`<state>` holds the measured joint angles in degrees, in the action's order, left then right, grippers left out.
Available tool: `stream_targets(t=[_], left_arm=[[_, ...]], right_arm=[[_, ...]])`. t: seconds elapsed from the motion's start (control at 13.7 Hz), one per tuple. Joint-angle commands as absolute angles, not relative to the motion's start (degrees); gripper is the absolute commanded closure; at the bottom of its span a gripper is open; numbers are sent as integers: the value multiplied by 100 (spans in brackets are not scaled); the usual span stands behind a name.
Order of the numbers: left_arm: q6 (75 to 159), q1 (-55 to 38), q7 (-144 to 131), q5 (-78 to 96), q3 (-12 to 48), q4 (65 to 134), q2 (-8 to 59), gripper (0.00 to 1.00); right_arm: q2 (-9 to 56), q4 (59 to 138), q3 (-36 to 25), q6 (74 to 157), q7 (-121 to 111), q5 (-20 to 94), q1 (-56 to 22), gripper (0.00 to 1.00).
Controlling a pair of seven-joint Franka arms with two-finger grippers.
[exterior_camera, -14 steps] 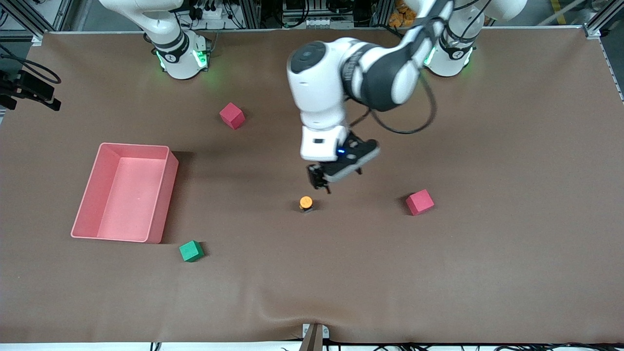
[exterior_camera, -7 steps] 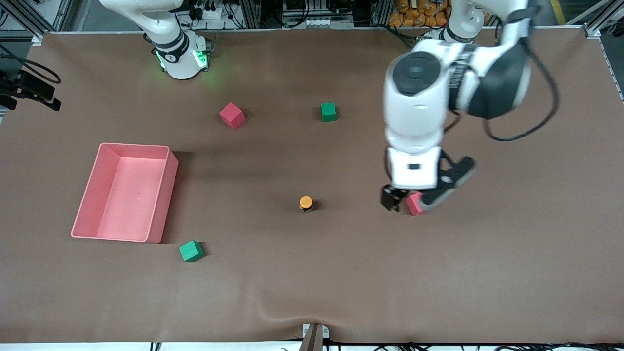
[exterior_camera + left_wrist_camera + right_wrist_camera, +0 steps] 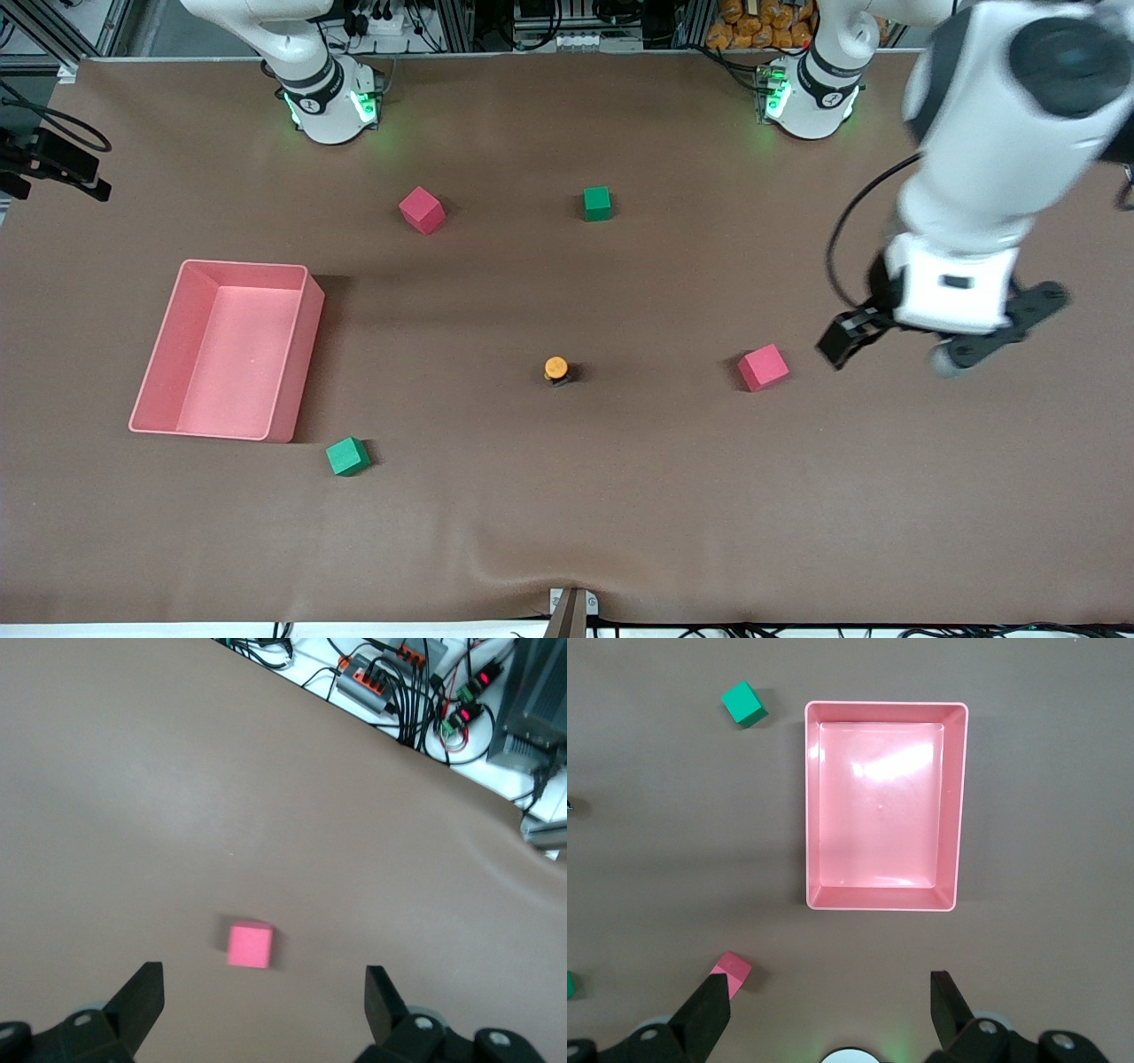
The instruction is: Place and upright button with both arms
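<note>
We are taking the button [image 3: 555, 368] as our landmark: it is standing upright, orange cap up, mid-table [image 3: 567, 532], touching nothing. Toward the right arm's end from it, the pink bin [image 3: 227, 349] is lying well apart, and our right end effector [image 3: 828, 1014] is hanging over the table [image 3: 656, 868] high up, nearer the arm bases than that bin [image 3: 882, 805], fingers spread and holding nothing. Toward the left arm's end from the button, a red cube [image 3: 763, 367] is sitting near. Our left end effector [image 3: 852, 338] is hovering over bare table past that cube [image 3: 250, 945], released, fingers [image 3: 142, 997] wide apart, empty.
</note>
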<state>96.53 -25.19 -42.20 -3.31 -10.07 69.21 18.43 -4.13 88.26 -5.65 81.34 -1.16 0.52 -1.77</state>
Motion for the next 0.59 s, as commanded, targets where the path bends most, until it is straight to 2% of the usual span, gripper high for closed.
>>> stream_targets(t=[0.0,0.37,0.51], left_arm=[[9361,-2014,-3080,-62,-932,7250,1425,0],[8947,-1328,-1391,44,-721,8215,582,0],[8947,-838,-1012,53,-206,8769,143,0]], right_arm=[[-439,8780,-545,8060,-26,-53,-193,0],[-439,8780,-545,8068,-26,-44,-193,0],[-439,8780,-536,8060,-26,-44,-193,0]])
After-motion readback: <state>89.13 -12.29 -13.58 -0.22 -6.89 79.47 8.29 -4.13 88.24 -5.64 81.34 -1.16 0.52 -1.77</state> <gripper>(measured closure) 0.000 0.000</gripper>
